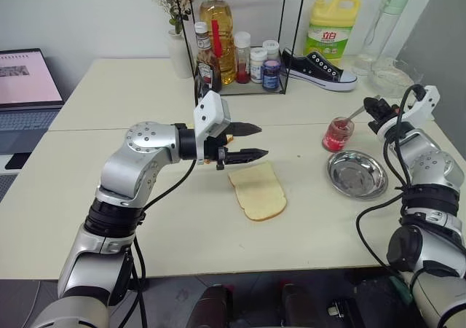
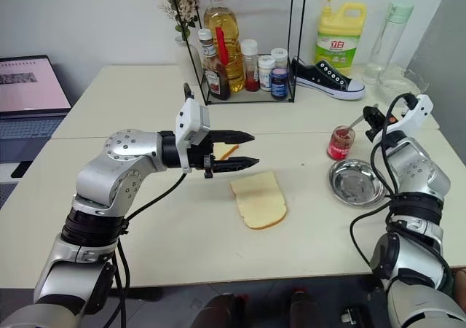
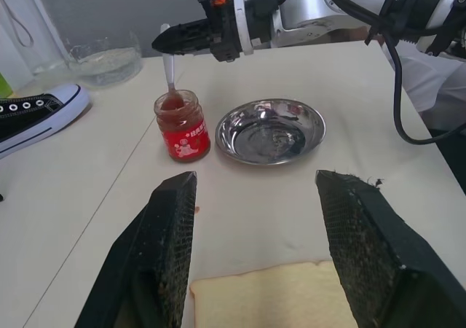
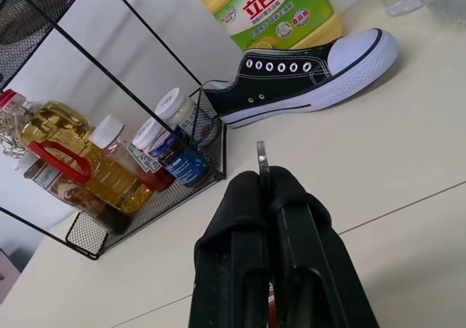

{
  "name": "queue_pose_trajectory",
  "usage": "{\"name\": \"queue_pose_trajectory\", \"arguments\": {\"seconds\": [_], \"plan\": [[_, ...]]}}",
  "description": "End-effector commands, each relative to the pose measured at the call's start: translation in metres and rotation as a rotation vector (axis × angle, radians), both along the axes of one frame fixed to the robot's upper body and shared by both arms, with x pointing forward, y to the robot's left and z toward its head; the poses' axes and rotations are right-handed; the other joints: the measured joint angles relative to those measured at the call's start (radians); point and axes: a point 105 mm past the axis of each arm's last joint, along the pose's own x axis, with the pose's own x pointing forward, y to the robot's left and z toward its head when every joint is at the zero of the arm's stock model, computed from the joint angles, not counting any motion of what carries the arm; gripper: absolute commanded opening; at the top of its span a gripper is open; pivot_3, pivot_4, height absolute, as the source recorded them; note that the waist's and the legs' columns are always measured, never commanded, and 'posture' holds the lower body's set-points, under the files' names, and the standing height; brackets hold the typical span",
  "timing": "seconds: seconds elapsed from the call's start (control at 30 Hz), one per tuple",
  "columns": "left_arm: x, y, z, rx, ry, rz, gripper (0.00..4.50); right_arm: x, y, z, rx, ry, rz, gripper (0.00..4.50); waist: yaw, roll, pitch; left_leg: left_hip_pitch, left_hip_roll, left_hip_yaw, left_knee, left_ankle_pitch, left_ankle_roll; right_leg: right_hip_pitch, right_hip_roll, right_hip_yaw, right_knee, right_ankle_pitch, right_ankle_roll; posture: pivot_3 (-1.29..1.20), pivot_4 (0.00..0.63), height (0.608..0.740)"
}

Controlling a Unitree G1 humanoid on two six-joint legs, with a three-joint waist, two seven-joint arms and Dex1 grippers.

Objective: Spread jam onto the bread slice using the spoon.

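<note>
The bread slice (image 1: 263, 200), pale yellow with a tan crust, lies flat at the table's middle. Just above and behind it my left gripper (image 1: 251, 142) hovers open and empty, pointing right; its fingers (image 3: 171, 233) frame the bread in the left wrist view. The jam (image 1: 338, 133) is red in a small clear jar, right of the bread. The spoon (image 3: 169, 73) stands in the jar with its bowl in the jam. My right gripper (image 1: 373, 106) is shut on the spoon's handle, whose tip (image 4: 261, 157) pokes out past the fingers.
A round steel dish (image 1: 357, 173) sits beside the jar towards the front. At the back stand a wire rack of bottles (image 1: 233, 51), a black shoe (image 1: 319, 69), a yellow detergent bottle (image 1: 331, 25) and a glass bowl (image 1: 393, 76). A laptop (image 1: 25, 87) is at far left.
</note>
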Motion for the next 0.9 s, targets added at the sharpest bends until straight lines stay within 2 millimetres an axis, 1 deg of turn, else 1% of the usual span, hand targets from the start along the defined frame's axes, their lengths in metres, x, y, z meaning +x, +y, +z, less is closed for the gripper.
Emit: {"name": "queue_pose_trajectory", "arguments": {"seconds": [0.03, 0.13, 0.33, 0.53, 0.9], "plan": [[-0.002, -0.001, 0.011, -0.004, -0.051, -0.017, 2.73, -0.007, -0.010, 0.021, -0.061, -0.076, -0.028, 0.02, 0.000, 0.000, 0.000, 0.000, 0.000, 0.000, 0.000, 0.000, 0.000, 0.000, 0.000, 0.000, 0.000, 0.000, 0.000, 0.00, 0.150, 0.740], [-0.003, -0.001, 0.011, -0.003, -0.050, -0.019, 2.73, -0.008, -0.010, 0.020, -0.095, -0.077, -0.032, 0.02, 0.000, 0.000, 0.000, 0.000, 0.000, 0.000, 0.000, 0.000, 0.000, 0.000, 0.000, 0.000, 0.000, 0.000, 0.000, 0.00, 0.150, 0.740], [-0.003, -0.001, 0.011, -0.002, -0.048, -0.024, 2.73, -0.011, -0.013, 0.024, -0.049, -0.089, -0.036, 0.02, 0.000, 0.000, 0.000, 0.000, 0.000, 0.000, 0.000, 0.000, 0.000, 0.000, 0.000, 0.000, 0.000, 0.000, 0.000, 0.00, 0.150, 0.740], [-0.003, 0.000, 0.011, 0.001, -0.046, -0.024, 2.73, -0.012, -0.016, 0.026, 0.075, -0.092, -0.044, 0.02, 0.000, 0.000, 0.000, 0.000, 0.000, 0.000, 0.000, 0.000, 0.000, 0.000, 0.000, 0.000, 0.000, 0.000, 0.000, 0.00, 0.150, 0.740], [-0.003, 0.001, 0.011, 0.006, -0.044, -0.025, 2.73, -0.015, -0.026, 0.034, 0.224, -0.114, -0.072, 0.02, 0.000, 0.000, 0.000, 0.000, 0.000, 0.000, 0.000, 0.000, 0.000, 0.000, 0.000, 0.000, 0.000, 0.000, 0.000, 0.00, 0.150, 0.740]]}}
